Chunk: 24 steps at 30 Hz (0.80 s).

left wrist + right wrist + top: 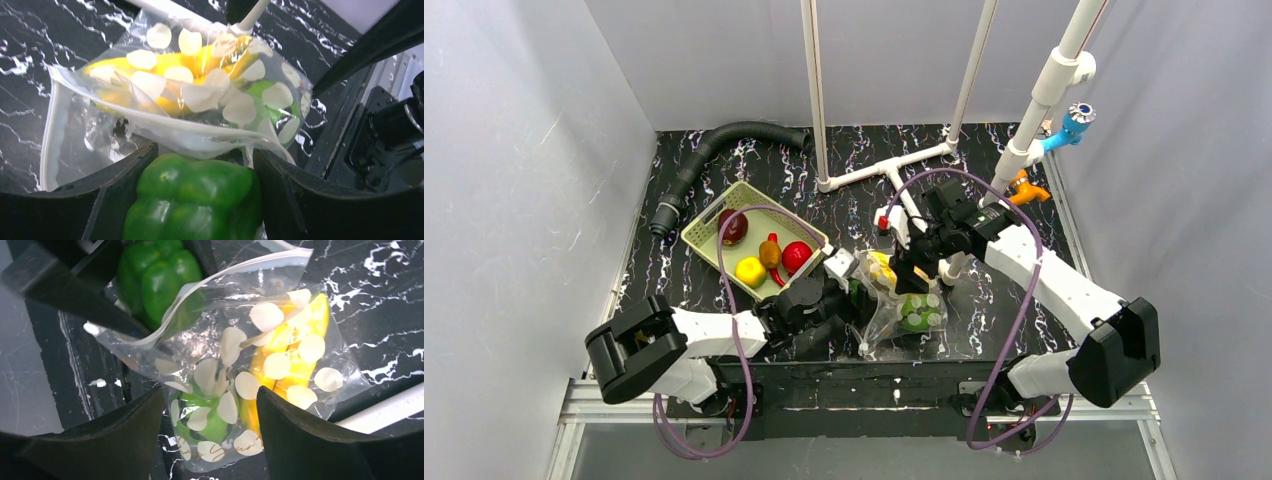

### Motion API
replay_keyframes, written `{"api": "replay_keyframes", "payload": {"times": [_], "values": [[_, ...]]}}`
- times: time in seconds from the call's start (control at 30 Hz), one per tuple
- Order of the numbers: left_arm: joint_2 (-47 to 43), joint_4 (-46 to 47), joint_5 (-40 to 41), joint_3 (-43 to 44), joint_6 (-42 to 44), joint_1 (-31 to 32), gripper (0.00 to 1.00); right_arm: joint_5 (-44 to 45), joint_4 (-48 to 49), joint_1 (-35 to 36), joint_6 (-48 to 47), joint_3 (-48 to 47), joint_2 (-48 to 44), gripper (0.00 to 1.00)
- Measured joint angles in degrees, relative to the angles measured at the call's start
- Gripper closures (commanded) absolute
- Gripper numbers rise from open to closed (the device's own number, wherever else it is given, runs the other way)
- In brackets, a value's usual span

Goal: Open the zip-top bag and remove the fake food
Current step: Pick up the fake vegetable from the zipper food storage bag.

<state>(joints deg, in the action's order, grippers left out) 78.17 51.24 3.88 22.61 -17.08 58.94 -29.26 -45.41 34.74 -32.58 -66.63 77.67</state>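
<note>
The zip-top bag, clear with off-white dots, lies on the black marbled table with its mouth open towards my left gripper. That gripper is shut on a green pepper, a piece of fake food, just outside the bag's white zip edge. Still inside the bag are a yellow banana and a round green piece. My right gripper hangs open just over the bag's closed end, the green piece showing between its fingers. The held pepper shows at the top of the right wrist view.
A pale green basket to the left holds dark red, yellow, orange and red pieces. A black hose lies at the back left, a white pipe frame behind the bag, an orange tap at the back right.
</note>
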Motion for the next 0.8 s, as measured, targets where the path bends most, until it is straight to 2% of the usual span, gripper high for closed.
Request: {"api": "replay_keyframes", "payload": {"times": [0.13,0.33,0.53,0.8], "values": [[-2.5,-5.8,-1.2,-0.6,-2.1,-0.3,1.00,-3.9,-1.0,-0.2,-2.6,2.4,-2.6,0.11],[-6.7,-12.1,-2.1,-1.3,-4.6,-0.7,1.00,-10.6,-3.1,-0.2,-7.8,4.7,-4.1,0.01],[-9.8,-14.5,-3.3,-1.3,-6.5,-0.9,1.00,-16.0,-4.2,-0.2,-12.5,8.0,-4.2,0.00],[-11.0,-16.3,-5.8,-1.5,-8.1,-1.0,1.00,-18.1,-4.2,0.0,-14.9,8.8,-4.2,0.00]]}}
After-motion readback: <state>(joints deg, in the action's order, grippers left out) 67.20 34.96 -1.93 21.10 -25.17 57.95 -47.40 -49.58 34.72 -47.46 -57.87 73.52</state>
